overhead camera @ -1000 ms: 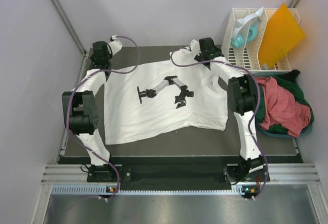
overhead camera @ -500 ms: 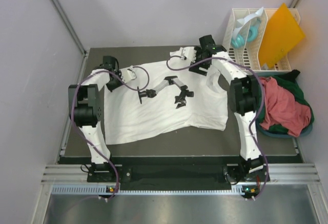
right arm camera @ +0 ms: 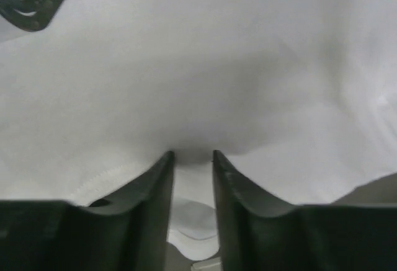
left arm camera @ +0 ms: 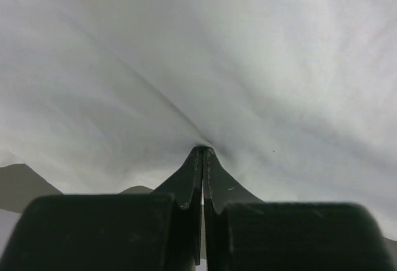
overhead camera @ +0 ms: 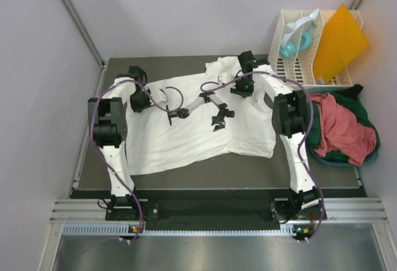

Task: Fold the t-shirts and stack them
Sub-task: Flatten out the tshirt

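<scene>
A large white t-shirt (overhead camera: 198, 141) with a black print lies spread on the dark mat (overhead camera: 186, 181). Over its upper left part, my left gripper (overhead camera: 160, 97) is shut on a pinch of the white cloth. The left wrist view shows the closed tips (left arm camera: 203, 150) with fabric (left arm camera: 248, 66) pulled into creases around them. My right gripper (overhead camera: 239, 85) is at the shirt's upper right, near the collar. In the right wrist view its jaws (right arm camera: 193, 154) stand narrow with a fold of white cloth (right arm camera: 217, 66) between them. A salmon-red t-shirt (overhead camera: 344, 128) lies crumpled on a dark green one (overhead camera: 324, 146) at the right.
A white slatted rack (overhead camera: 291, 66) stands at the back right. It holds a stiff orange sheet (overhead camera: 335, 41) and a teal object (overhead camera: 290, 46). The coloured shirts sit in a blue-rimmed basket (overhead camera: 338, 163). Grey walls close in the left and back sides.
My left gripper has moved from the far left corner inward to the right. My right gripper is closing on cloth at the shirt's top edge, which has bunched up.
</scene>
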`<act>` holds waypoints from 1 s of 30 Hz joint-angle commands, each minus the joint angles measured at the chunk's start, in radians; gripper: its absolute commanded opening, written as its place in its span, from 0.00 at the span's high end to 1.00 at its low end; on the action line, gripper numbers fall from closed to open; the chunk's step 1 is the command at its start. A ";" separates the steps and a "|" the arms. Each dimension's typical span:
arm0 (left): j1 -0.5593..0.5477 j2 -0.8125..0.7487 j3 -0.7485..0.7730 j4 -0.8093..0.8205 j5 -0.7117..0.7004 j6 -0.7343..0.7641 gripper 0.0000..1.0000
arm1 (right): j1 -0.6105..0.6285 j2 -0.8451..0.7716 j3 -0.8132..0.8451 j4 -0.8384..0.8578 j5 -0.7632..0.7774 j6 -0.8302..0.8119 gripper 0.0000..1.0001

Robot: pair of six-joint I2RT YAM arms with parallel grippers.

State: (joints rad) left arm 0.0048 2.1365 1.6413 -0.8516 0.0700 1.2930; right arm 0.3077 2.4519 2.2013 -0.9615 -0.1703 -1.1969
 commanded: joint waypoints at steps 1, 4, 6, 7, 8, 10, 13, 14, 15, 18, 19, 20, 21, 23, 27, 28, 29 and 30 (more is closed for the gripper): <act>-0.002 0.022 -0.015 -0.202 0.025 0.055 1.00 | 0.007 0.047 -0.008 -0.154 -0.001 -0.036 0.87; -0.002 -0.004 -0.085 -0.242 0.027 0.066 1.00 | 0.007 -0.003 -0.092 -0.177 -0.008 -0.047 0.97; -0.002 -0.047 -0.127 -0.253 0.028 0.091 1.00 | 0.008 -0.037 -0.173 -0.172 -0.020 -0.050 0.99; -0.002 -0.064 -0.150 -0.254 0.028 0.097 1.00 | 0.008 -0.071 -0.196 -0.171 -0.027 -0.050 0.99; -0.002 -0.100 -0.196 -0.259 0.031 0.106 1.00 | 0.008 -0.088 -0.239 -0.174 -0.032 -0.049 1.00; -0.002 -0.134 -0.256 -0.270 0.033 0.118 1.00 | 0.010 -0.144 -0.317 -0.172 -0.047 -0.049 1.00; 0.000 -0.193 -0.332 -0.300 0.030 0.137 1.00 | 0.019 -0.229 -0.443 -0.149 -0.047 -0.055 1.00; 0.000 -0.220 -0.353 -0.313 0.021 0.147 1.00 | 0.025 -0.250 -0.475 -0.140 -0.047 -0.058 1.00; -0.002 -0.236 -0.372 -0.316 0.014 0.150 1.00 | 0.027 -0.273 -0.504 -0.140 -0.046 -0.064 0.99; -0.002 -0.294 -0.452 -0.294 -0.013 0.167 1.00 | 0.044 -0.365 -0.618 -0.128 -0.038 -0.072 0.98; -0.002 -0.317 -0.478 -0.284 -0.018 0.164 1.00 | 0.048 -0.378 -0.662 -0.123 -0.034 -0.072 0.94; -0.002 -0.326 -0.485 -0.274 -0.018 0.158 1.00 | 0.054 -0.392 -0.678 -0.121 -0.031 -0.073 0.90; -0.002 -0.334 -0.486 -0.244 -0.019 0.148 0.99 | 0.054 -0.413 -0.689 -0.118 -0.029 -0.075 0.75; 0.003 -0.351 -0.468 -0.199 -0.019 0.097 0.95 | 0.053 -0.433 -0.689 -0.086 -0.023 -0.060 0.62; 0.035 -0.383 -0.318 -0.084 0.028 -0.043 0.87 | 0.039 -0.465 -0.568 -0.063 -0.073 -0.010 0.49; 0.040 -0.397 -0.290 -0.019 0.034 -0.105 0.86 | 0.034 -0.464 -0.496 -0.059 -0.084 0.002 0.48; 0.046 -0.408 -0.263 0.005 0.042 -0.125 0.85 | 0.034 -0.462 -0.462 -0.049 -0.093 0.028 0.48; 0.047 -0.417 -0.223 0.046 0.040 -0.153 0.85 | 0.034 -0.459 -0.404 -0.036 -0.092 0.045 0.47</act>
State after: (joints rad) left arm 0.0292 1.8145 1.2720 -0.9844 0.0654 1.2896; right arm 0.3504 2.0525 1.5963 -1.0317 -0.2047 -1.2255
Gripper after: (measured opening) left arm 0.140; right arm 0.517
